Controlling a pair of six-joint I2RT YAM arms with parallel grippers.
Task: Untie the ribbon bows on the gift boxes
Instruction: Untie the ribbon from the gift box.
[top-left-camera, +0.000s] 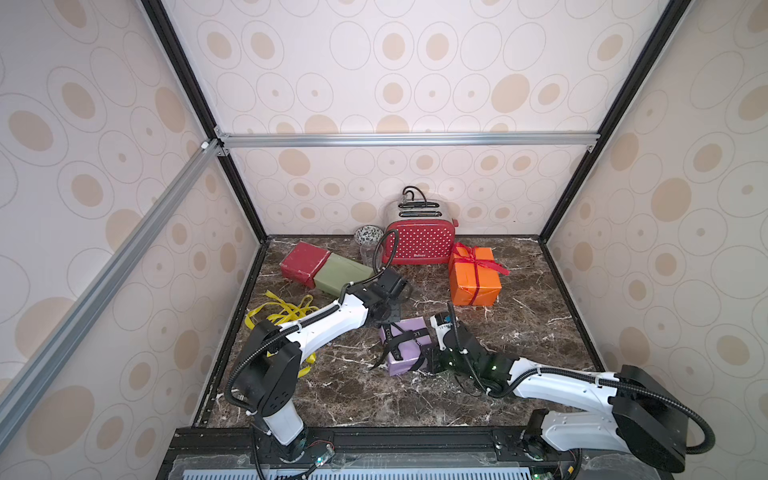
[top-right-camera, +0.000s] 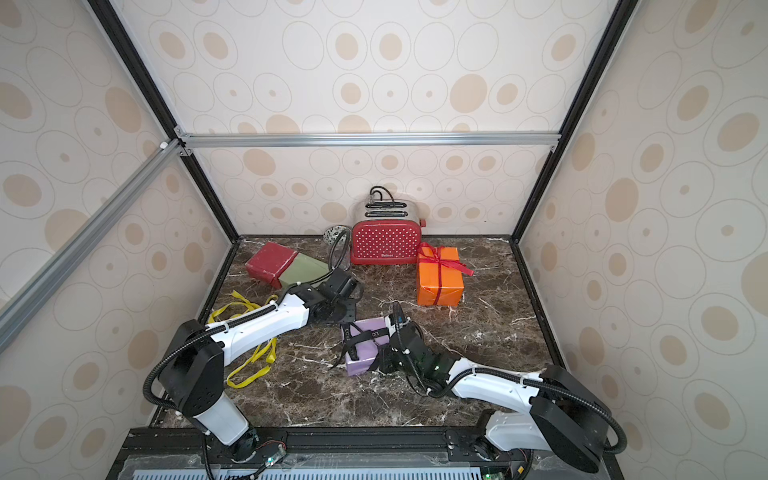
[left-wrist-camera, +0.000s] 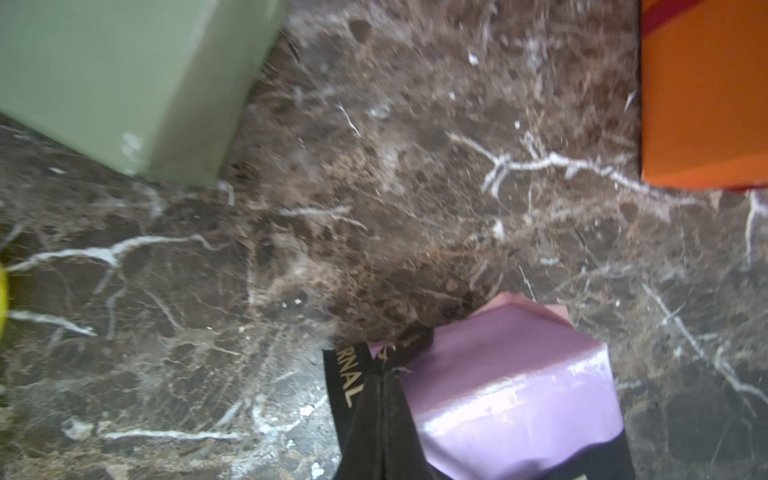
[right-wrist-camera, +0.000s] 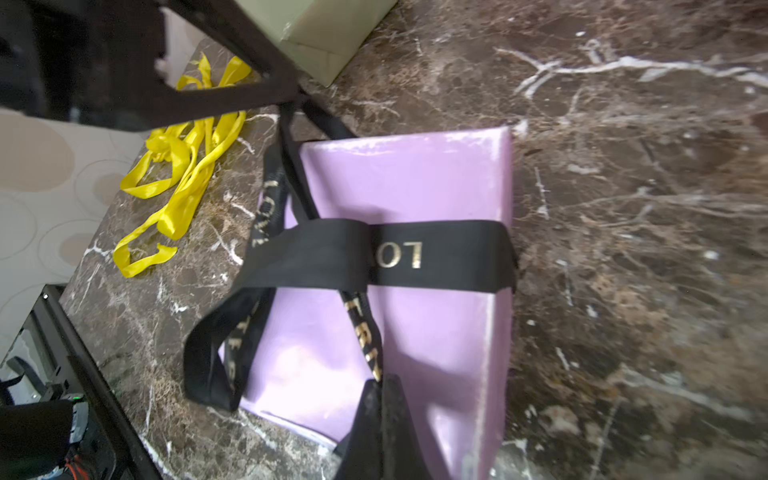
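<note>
The lilac gift box (top-left-camera: 405, 362) (top-right-camera: 360, 362) lies at mid-table with a black lettered ribbon (top-left-camera: 398, 340) (right-wrist-camera: 436, 253) crossed over its top; one loop hangs off its side. My left gripper (left-wrist-camera: 385, 374) (top-left-camera: 387, 326) is shut on a strand of this ribbon at the box's far corner. My right gripper (right-wrist-camera: 380, 384) (top-left-camera: 429, 357) is shut on a lettered tail of the same ribbon at the box's near right side. The orange box (top-left-camera: 473, 282) at the back right wears a tied red ribbon bow (top-left-camera: 473, 257). The dark red box (top-left-camera: 303, 262) and olive green box (top-left-camera: 340, 274) carry no ribbon.
Loose yellow ribbons (top-left-camera: 286, 311) (right-wrist-camera: 187, 174) lie on the marble at the left, partly under my left arm. A red dotted toaster (top-left-camera: 419, 243) stands at the back wall, with a patterned bowl (top-left-camera: 368, 235) and a glass (top-left-camera: 368, 254) beside it.
</note>
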